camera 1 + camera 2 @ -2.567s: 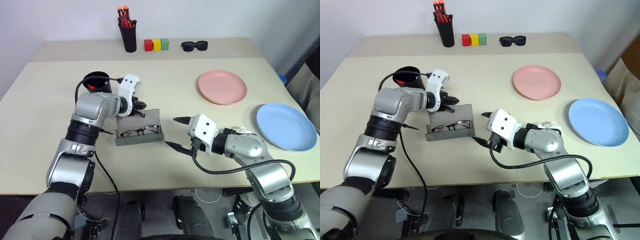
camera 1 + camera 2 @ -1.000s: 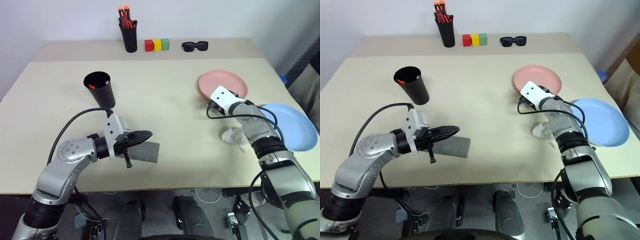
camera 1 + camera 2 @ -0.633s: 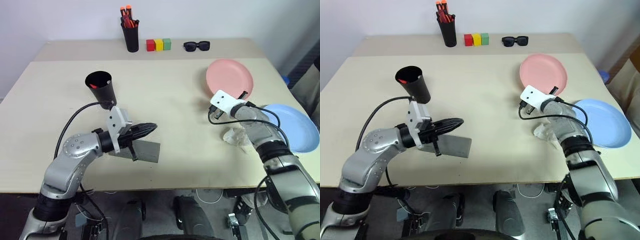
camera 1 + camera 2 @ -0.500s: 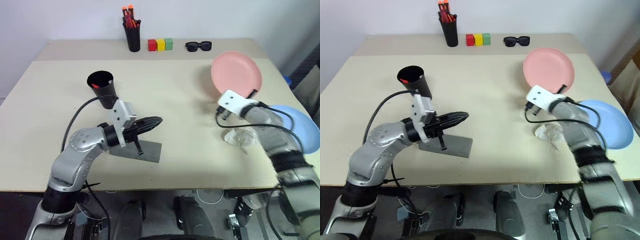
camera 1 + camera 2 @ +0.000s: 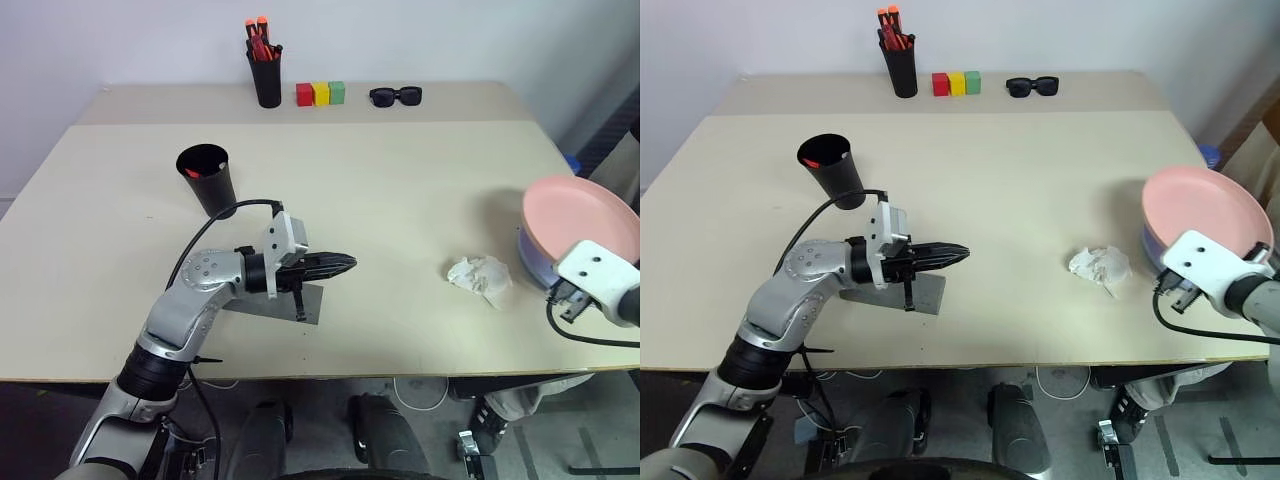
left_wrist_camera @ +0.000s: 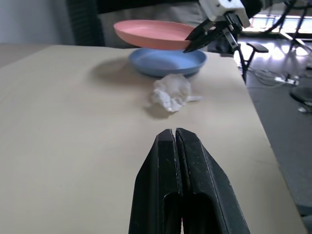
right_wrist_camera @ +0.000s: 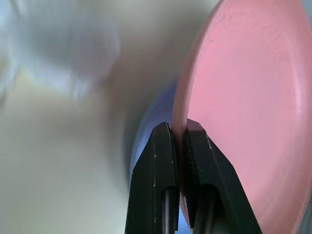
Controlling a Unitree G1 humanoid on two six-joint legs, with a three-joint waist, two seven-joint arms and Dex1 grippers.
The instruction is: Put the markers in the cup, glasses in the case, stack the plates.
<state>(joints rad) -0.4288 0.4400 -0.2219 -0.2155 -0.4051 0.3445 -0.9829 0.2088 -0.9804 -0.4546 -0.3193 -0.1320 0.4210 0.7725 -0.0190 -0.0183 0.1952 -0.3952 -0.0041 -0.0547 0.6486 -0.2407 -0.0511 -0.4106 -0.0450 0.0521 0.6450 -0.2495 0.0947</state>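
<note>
My fingers (image 6: pixel 181 161) are smooth black plastic with a dull sheen, and the pink plate (image 7: pixel 243 97) pinched in my right ones looks like matt plastic with a faintly speckled surface. The blue plate (image 6: pixel 165 61) has a soft satin finish, the tabletop (image 5: pixel 400 190) is smooth matt beige laminate, the wad (image 5: pixel 480 275) looks like crumpled white paper, and the cup (image 5: pixel 205 180) is matt black plastic

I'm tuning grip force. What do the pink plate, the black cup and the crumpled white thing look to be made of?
Pink plate: probably plastic or melamine, matte, thin even rim, uniform colour. Black cup: likely matte plastic, thin-walled, no glare. Crumpled white thing: looks like tissue or soft paper, irregular creased folds.
</note>
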